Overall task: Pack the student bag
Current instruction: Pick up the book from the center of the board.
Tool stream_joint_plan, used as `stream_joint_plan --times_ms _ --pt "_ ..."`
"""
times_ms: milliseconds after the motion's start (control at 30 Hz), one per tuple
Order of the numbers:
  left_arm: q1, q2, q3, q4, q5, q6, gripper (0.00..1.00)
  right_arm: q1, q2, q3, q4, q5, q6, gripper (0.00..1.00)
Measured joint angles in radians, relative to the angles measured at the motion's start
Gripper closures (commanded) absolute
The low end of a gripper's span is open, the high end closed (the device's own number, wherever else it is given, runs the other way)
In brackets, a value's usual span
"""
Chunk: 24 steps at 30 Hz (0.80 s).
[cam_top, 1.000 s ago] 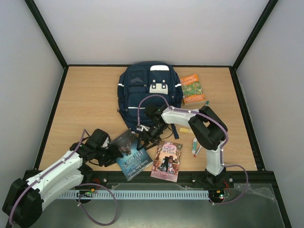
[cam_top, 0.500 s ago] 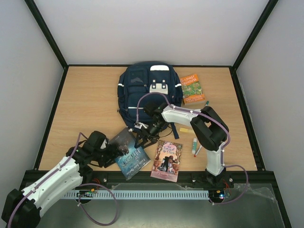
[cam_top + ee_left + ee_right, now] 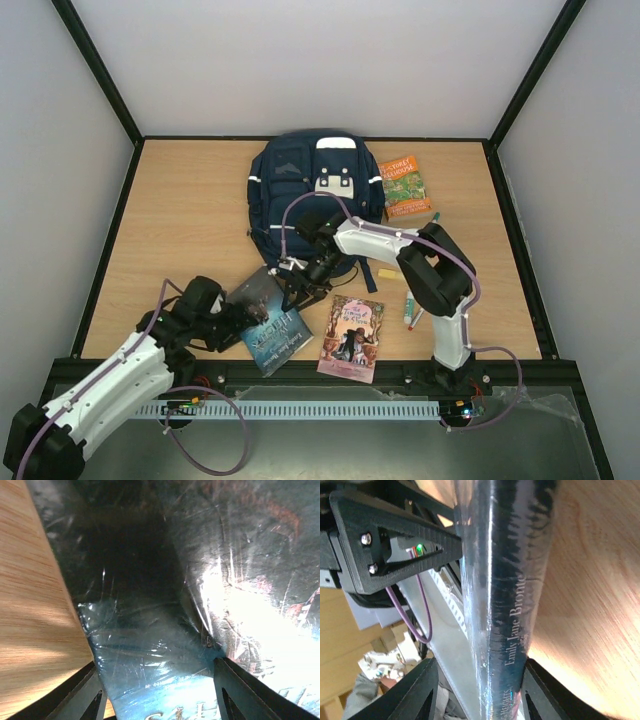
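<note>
The student bag (image 3: 305, 190), navy with white stripes, lies flat at the back middle of the table. In front of it a dark blue book (image 3: 270, 322) sits tilted between both grippers. My left gripper (image 3: 233, 318) is open at the book's left edge. In the left wrist view its cover (image 3: 165, 645) fills the space between the fingers (image 3: 82, 692), and a sliver of wood shows beside the left one. My right gripper (image 3: 297, 291) is open over the book's far end. The spine (image 3: 517, 610) stands between its fingers, touching the right one and apart from the left.
A pink book (image 3: 352, 337) lies right of the blue one near the front edge. An orange book (image 3: 404, 185) lies beside the bag on the right. A yellow eraser (image 3: 387, 273) and markers (image 3: 410, 308) are near the right arm's elbow.
My left gripper's jaws have widened and that arm has drawn back slightly. My right gripper has moved left and back along the book, its jaws narrowing. The book has shifted a little left.
</note>
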State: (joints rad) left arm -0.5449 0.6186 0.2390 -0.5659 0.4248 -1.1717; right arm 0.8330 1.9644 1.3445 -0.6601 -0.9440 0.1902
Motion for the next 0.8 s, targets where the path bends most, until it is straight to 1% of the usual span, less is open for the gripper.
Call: stream_joint_plan --times_ms 33,200,300,367,467,567,700,800 --pt "0.0 -0.006 0.0 -0.005 0.0 0.0 0.4 0.0 0.006 0.011 -0.016 -0.003 -0.013 0.66" --pt "0.0 -0.022 0.001 -0.007 -0.008 -0.003 0.37 0.0 0.011 0.037 -0.057 0.018 -0.026 0.69" --pt "0.0 -0.023 0.001 -0.005 -0.008 -0.003 0.36 0.0 0.01 0.037 -0.056 0.023 -0.018 0.74" --pt "0.0 -0.027 0.001 -0.005 -0.011 -0.005 0.35 0.0 0.008 0.037 -0.055 0.042 -0.01 0.81" --pt "0.0 -0.037 0.0 -0.004 -0.017 -0.008 0.28 0.005 0.0 0.041 -0.053 0.075 -0.01 0.91" --pt "0.0 -0.045 0.001 -0.001 -0.019 -0.006 0.22 0.013 -0.011 0.051 -0.054 0.094 -0.004 0.98" --pt "0.0 -0.042 0.018 -0.005 -0.026 0.021 0.17 0.027 -0.036 0.068 -0.056 0.143 -0.017 0.99" --pt "0.0 -0.016 0.056 -0.026 -0.041 0.063 0.16 0.037 -0.074 0.088 -0.056 0.195 -0.04 0.99"
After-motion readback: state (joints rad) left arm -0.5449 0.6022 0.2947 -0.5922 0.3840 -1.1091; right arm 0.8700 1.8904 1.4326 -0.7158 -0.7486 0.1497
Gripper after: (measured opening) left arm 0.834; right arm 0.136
